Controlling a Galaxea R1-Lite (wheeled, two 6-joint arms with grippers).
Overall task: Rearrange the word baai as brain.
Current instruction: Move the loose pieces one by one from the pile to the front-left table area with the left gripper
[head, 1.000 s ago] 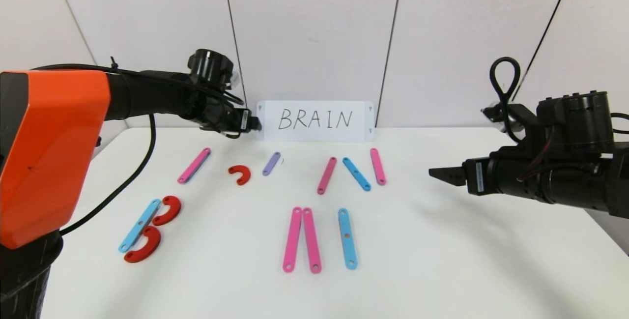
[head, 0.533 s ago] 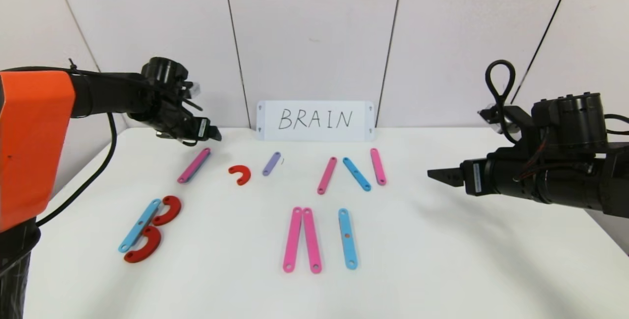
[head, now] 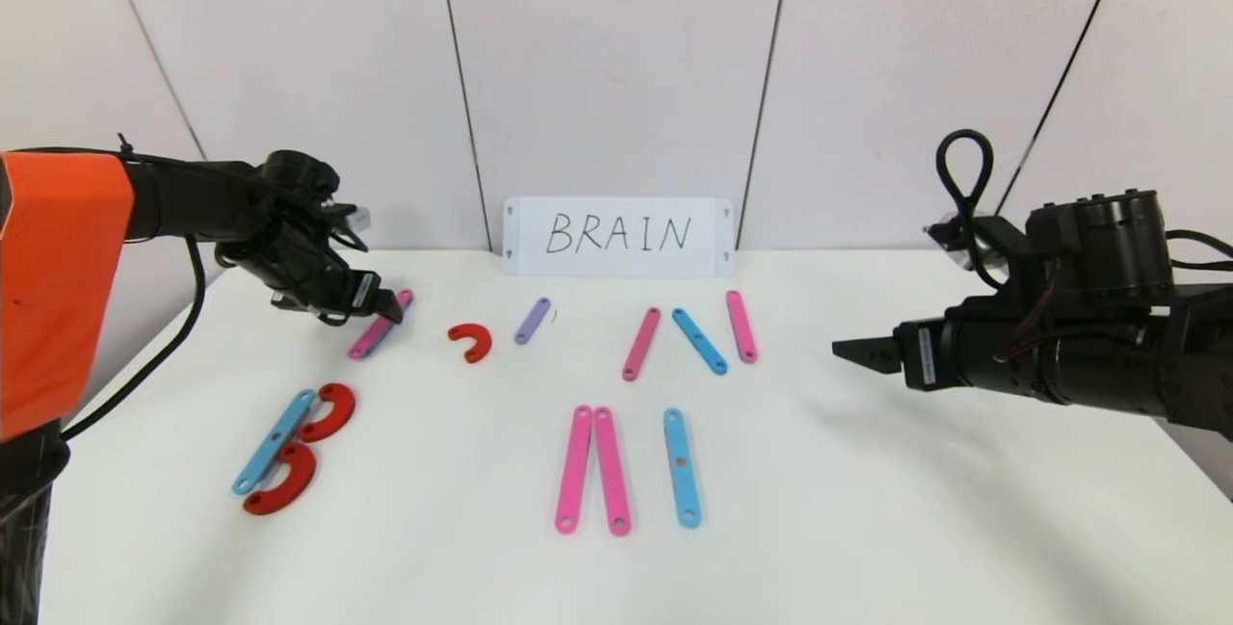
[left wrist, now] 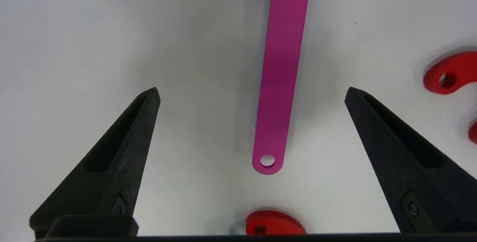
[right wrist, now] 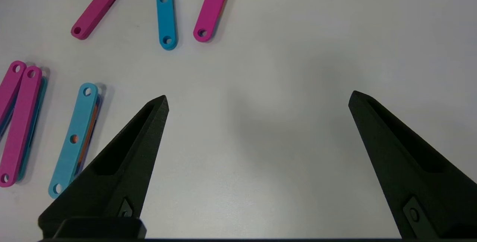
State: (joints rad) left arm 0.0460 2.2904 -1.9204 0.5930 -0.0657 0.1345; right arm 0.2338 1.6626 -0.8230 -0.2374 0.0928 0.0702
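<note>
The word's pieces lie flat on the white table (head: 867, 509). At the left a blue strip (head: 275, 440) with two red arcs (head: 327, 411) forms a B. Farther back lie a pink strip (head: 369, 337), a loose red arc (head: 470, 342) and a short purple strip (head: 532, 320). My left gripper (head: 387, 303) is open and empty, low over that pink strip's middle. In the left wrist view the strip (left wrist: 281, 70) runs between the spread fingers of that gripper (left wrist: 251, 93). My right gripper (head: 848, 351) is open and empty above bare table at the right, as the right wrist view (right wrist: 259, 98) also shows.
A pink, a blue and a pink strip (head: 698, 341) lie at mid-back. Two pink strips (head: 592, 469) and a blue strip (head: 681, 466) lie at the front centre. The white "BRAIN" card (head: 616, 235) leans on the back wall.
My left gripper has swung left from beside the card and come down over the pink strip's middle. My right arm has drifted slightly left and down. No piece has moved.
</note>
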